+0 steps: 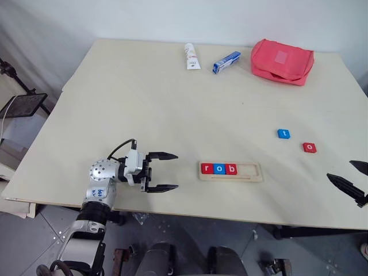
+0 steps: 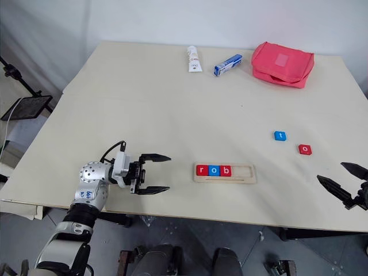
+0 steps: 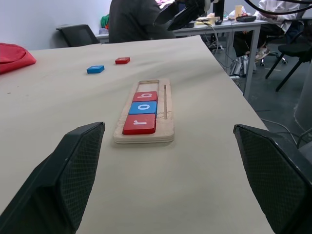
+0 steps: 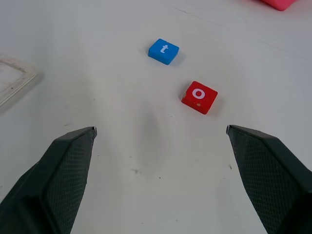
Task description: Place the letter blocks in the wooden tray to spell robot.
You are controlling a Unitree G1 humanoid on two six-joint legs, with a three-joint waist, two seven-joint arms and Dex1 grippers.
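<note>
The wooden tray [image 1: 247, 172] lies near the table's front edge, holding a red "r" block [image 1: 207, 168], a blue "o" block [image 1: 219, 169] and a red "b" block [image 1: 231, 169] at its left end. Right of the tray and farther back, a blue "t" block [image 1: 283, 133] and a red "o" block [image 1: 310, 148] lie loose on the table. My left gripper [image 1: 164, 172] hovers open just left of the tray, pointing at it. My right gripper [image 1: 352, 175] stands open at the front right, short of the red "o" block [image 4: 199, 97], with nothing between its fingers.
At the back of the table lie a white tube [image 1: 191, 56], a blue-and-white box [image 1: 226, 62] and a pink pouch [image 1: 282, 61]. A black stand [image 1: 23, 104] sits off the table's left side. A person [image 3: 136, 19] sits beyond the table in the left wrist view.
</note>
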